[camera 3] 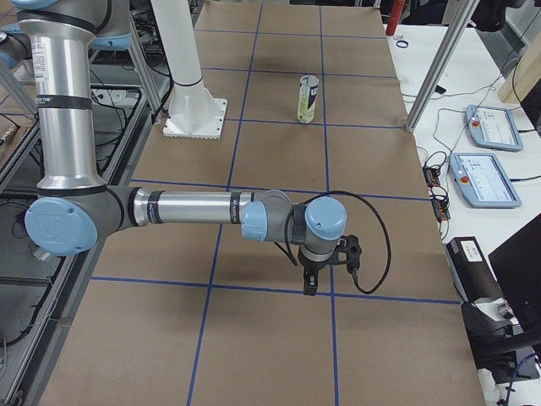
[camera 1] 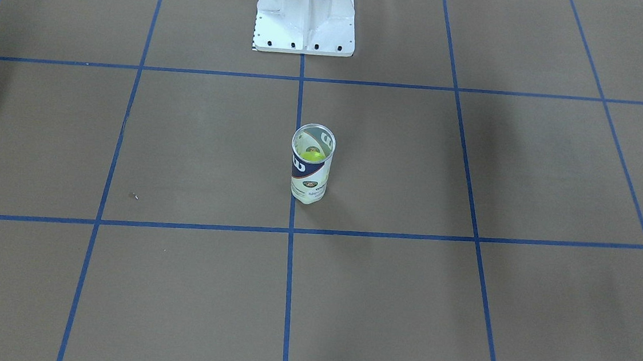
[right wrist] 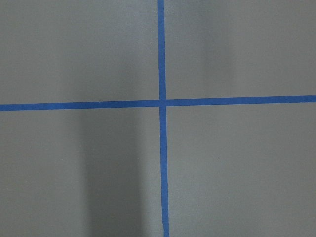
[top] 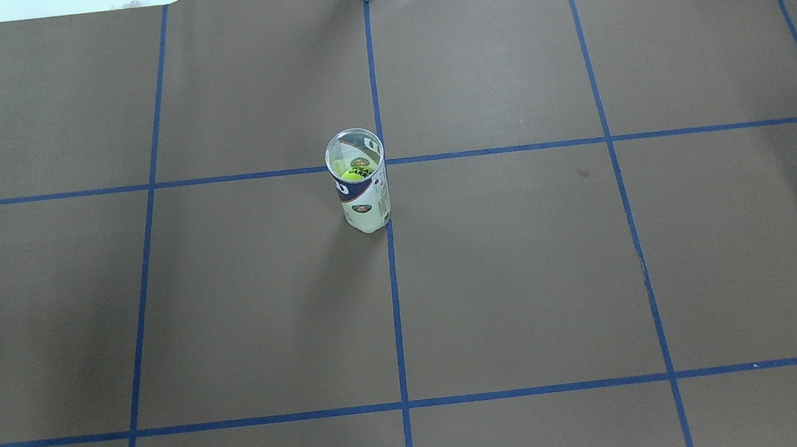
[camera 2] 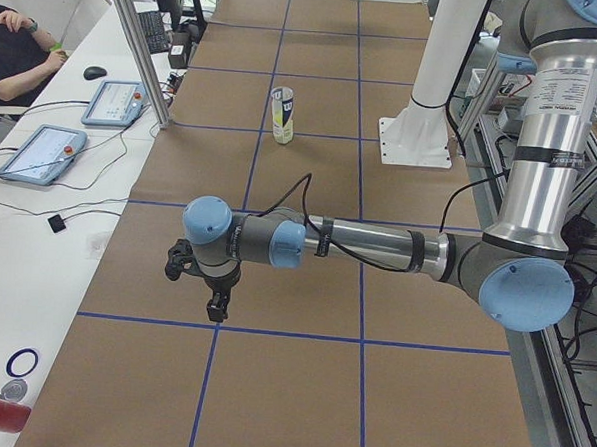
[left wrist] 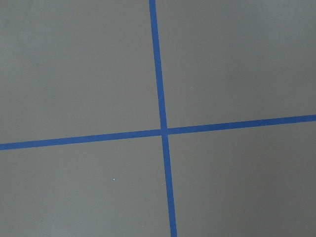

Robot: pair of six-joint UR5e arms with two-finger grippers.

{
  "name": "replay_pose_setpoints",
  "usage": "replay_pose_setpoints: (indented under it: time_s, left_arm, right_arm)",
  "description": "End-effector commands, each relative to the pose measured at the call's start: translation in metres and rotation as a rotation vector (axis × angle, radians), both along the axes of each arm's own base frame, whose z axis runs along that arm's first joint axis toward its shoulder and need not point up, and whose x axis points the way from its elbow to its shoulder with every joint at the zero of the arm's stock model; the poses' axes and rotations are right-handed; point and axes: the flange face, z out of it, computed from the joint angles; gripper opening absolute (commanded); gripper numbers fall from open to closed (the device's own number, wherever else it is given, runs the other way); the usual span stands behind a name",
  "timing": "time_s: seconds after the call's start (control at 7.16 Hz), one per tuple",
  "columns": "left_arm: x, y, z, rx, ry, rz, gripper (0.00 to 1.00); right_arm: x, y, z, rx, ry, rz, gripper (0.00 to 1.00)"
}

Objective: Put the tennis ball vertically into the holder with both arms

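Saw left gripper [camera 2: 200,283] low over the table [top: 523,277] at its left end, pointing down; could not tell whether its fingers were apart or together. Found holder [top: 365,205] upright near the table's centre, right at the middle blue line [top: 396,312], open on top, with ball [top: 356,174] inside. Saw right gripper [camera 3: 330,266] low over the right end; could not tell its fingers' state either.

The left end effector [camera 2: 197,283] and right end effector [camera 3: 330,266] show only in side views, so how their jaws stand cannot be told. The label on the holder [camera 1: 310,178] hides most of the tennis ball [camera 1: 313,156], and the white pedestal [camera 1: 306,13] is cut off at the top edge.
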Motion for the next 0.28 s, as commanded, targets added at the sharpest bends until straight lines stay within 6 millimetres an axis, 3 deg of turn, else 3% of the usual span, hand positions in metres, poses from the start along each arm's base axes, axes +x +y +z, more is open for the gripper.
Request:
replay_pose_setpoints:
  time_s: [0.0,0.14]
  left_arm:
    - [0.0000,0.0006,0.0014,-0.003,0.000,0.000,1.00]
    - [0.0000,0.0033,0.0038,-0.007,0.001,0.000,1.00]
  right_arm:
    - [0.0010,0.0002,-0.0014,0.001,-0.005,0.004,0.99]
    - [0.0010,0.0002,-0.0014,0.001,-0.005,0.004,0.99]
